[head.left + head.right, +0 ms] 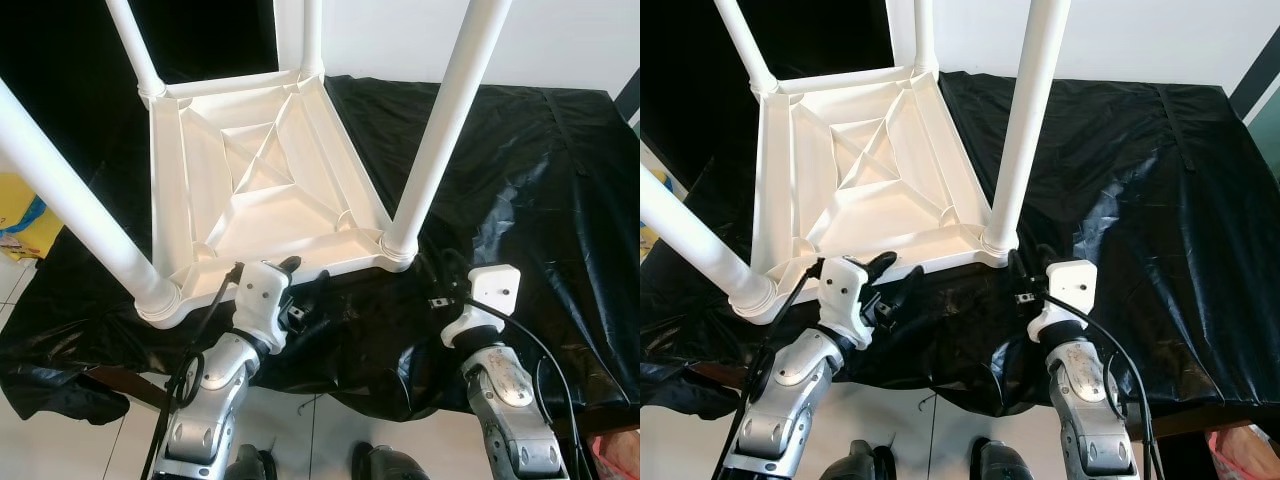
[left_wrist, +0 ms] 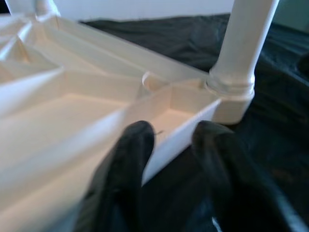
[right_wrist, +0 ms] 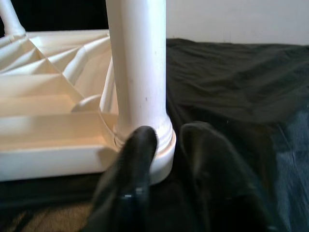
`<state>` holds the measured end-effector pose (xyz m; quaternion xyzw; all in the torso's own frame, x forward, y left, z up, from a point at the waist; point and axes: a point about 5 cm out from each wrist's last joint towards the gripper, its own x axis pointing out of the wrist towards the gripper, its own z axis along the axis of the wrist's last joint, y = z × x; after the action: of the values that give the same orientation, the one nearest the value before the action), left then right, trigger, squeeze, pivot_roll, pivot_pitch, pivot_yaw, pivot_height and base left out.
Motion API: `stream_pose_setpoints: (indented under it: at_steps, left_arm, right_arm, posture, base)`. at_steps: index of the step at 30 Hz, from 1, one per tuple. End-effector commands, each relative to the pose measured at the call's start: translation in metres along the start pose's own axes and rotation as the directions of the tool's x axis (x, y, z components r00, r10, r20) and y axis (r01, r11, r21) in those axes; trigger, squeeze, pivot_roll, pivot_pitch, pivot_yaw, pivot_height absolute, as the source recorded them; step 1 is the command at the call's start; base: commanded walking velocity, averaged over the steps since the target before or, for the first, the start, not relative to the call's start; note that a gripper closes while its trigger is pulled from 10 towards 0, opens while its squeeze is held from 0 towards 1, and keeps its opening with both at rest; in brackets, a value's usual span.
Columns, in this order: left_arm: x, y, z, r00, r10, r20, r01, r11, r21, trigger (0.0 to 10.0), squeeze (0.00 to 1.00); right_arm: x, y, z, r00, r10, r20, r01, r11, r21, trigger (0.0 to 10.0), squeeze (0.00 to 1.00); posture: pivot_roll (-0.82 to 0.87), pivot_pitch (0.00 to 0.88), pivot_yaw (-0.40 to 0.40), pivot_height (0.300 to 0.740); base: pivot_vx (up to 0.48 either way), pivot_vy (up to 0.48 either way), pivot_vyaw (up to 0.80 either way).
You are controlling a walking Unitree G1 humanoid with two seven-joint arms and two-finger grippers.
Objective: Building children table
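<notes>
A wide surface draped in crinkled black plastic sheet (image 1: 520, 170) takes up most of the scene, its near edge sagging in folds over the pale tiled floor (image 1: 300, 430). The sheet lies bare and open on the robot's right side, out to the far corner by the white wall (image 1: 430, 40).

On the left half of the surface rests the white children table (image 1: 260, 180), upside down, its ribbed underside facing up and four round legs standing upward from the corner sockets. Its near left corner sits at the edge of the surface. The near right leg (image 1: 440, 140) rises between the two arms and the near left leg (image 1: 70, 200) slants across the left side, so both crowd the room above the near rim.

The left gripper (image 1: 291, 268) is at the table's near rim; in the left wrist view its fingers (image 2: 135, 145) are apart, one over the rim wall and one outside it. The right gripper (image 1: 1025, 275) hovers low over the sheet at the base of the near right leg, fingers (image 3: 142, 142) apart, one touching the socket collar.

A yellow object (image 1: 25, 225) shows past the left edge.
</notes>
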<state>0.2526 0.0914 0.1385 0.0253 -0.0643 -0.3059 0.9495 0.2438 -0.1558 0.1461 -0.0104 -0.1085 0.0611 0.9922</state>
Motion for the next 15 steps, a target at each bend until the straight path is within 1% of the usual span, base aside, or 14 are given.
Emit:
stream_pose_setpoints:
  at_steps: [1, 2, 3, 4, 7, 8, 9, 10, 11, 12, 14, 15]
  left_arm:
    - [-0.0023, 0.0030, -0.0057, 0.995, 0.099, -0.011, -0.099, 0.995, -0.003, 0.0, 0.00]
    - [-0.0020, 0.0011, -0.0058, 0.996, 0.085, -0.007, -0.085, 0.996, 0.001, 0.0, 0.00]
    - [-0.0015, 0.0002, -0.0061, 0.997, 0.083, -0.010, -0.083, 0.997, 0.006, 10.0, 0.00]
    - [-0.0009, -0.0002, -0.0066, 0.997, 0.080, -0.013, -0.080, 0.997, 0.006, 10.0, 0.00]
    - [-0.0005, 0.0000, -0.0082, 0.997, 0.080, -0.018, -0.080, 0.997, 0.007, 10.0, 0.00]
    - [-0.0006, 0.0001, -0.0086, 0.997, 0.079, -0.017, -0.079, 0.997, 0.003, 10.0, 0.11]
    - [-0.0006, 0.0001, -0.0086, 0.997, 0.079, -0.017, -0.079, 0.997, 0.003, 10.0, 0.11]
    - [-0.0007, 0.0002, -0.0088, 0.997, 0.078, -0.016, -0.078, 0.997, 0.001, 10.0, 0.32]
    - [-0.0007, 0.0002, -0.0088, 0.997, 0.078, -0.016, -0.078, 0.997, 0.001, 10.0, 0.32]
    - [-0.0007, -0.0005, -0.0091, 0.998, 0.065, -0.014, -0.065, 0.998, -0.005, 10.0, 1.00]
    - [-0.0012, -0.0013, -0.0098, 0.999, 0.049, -0.014, -0.049, 0.999, 0.009, 10.0, 1.00]
    - [-0.0014, -0.0031, -0.0100, 1.000, 0.024, -0.015, -0.024, 0.999, 0.041, 10.0, 1.00]
  right_arm:
    - [-0.0029, 0.0010, -0.0048, 1.000, 0.003, -0.016, -0.003, 1.000, 0.002, 0.0, 0.00]
    - [-0.0029, 0.0013, -0.0051, 1.000, 0.005, -0.017, -0.005, 1.000, 0.000, 0.0, 0.00]
    - [-0.0030, 0.0014, -0.0055, 1.000, 0.004, -0.018, -0.004, 1.000, -0.001, 10.0, 0.00]
    - [-0.0030, 0.0016, -0.0060, 1.000, 0.004, -0.018, -0.004, 1.000, 0.002, 10.0, 1.00]
    - [-0.0039, 0.0016, -0.0073, 1.000, 0.004, -0.018, -0.004, 1.000, 0.006, 10.0, 1.00]
    - [-0.0044, 0.0019, -0.0079, 1.000, 0.006, -0.019, -0.005, 1.000, 0.009, 10.0, 1.00]
    - [-0.0044, 0.0019, -0.0079, 1.000, 0.006, -0.019, -0.005, 1.000, 0.009, 10.0, 1.00]
    - [-0.0049, 0.0020, -0.0084, 1.000, 0.006, -0.019, -0.006, 1.000, 0.009, 10.0, 1.00]
    - [-0.0049, 0.0020, -0.0084, 1.000, 0.006, -0.019, -0.006, 1.000, 0.009, 10.0, 1.00]
    - [-0.0054, 0.0021, -0.0092, 1.000, 0.007, -0.019, -0.006, 1.000, 0.010, 10.0, 1.00]
    - [-0.0061, 0.0023, -0.0102, 1.000, 0.007, -0.019, -0.007, 1.000, 0.010, 10.0, 1.00]
    - [-0.0061, 0.0023, -0.0106, 1.000, 0.009, -0.018, -0.009, 1.000, 0.004, 10.0, 1.00]
  posture:
    - [-0.10, 0.149, 0.024, 0.740]
    - [-0.10, 0.148, 0.024, 0.740]
    - [-0.10, 0.147, 0.025, 0.740]
    - [-0.10, 0.147, 0.025, 0.740]
    - [-0.10, 0.146, 0.026, 0.740]
    - [-0.10, 0.146, 0.026, 0.740]
    - [-0.10, 0.146, 0.026, 0.740]
    - [-0.10, 0.146, 0.027, 0.740]
    - [-0.10, 0.146, 0.027, 0.740]
    - [-0.10, 0.145, 0.026, 0.740]
    - [-0.10, 0.144, 0.027, 0.740]
    - [-0.10, 0.145, 0.026, 0.740]
  base:
    - [0.000, 0.000, 0.00]
    - [0.000, 0.000, 0.00]
    - [0.000, 0.000, 0.00]
    - [0.000, 0.000, 0.00]
    - [0.000, 0.000, 0.00]
    - [0.000, 0.000, 0.00]
    - [0.000, 0.000, 0.00]
    - [0.000, 0.000, 0.00]
    - [0.000, 0.000, 0.00]
    - [0.000, 0.000, 0.00]
    - [0.000, 0.000, 0.00]
    - [0.000, 0.000, 0.00]
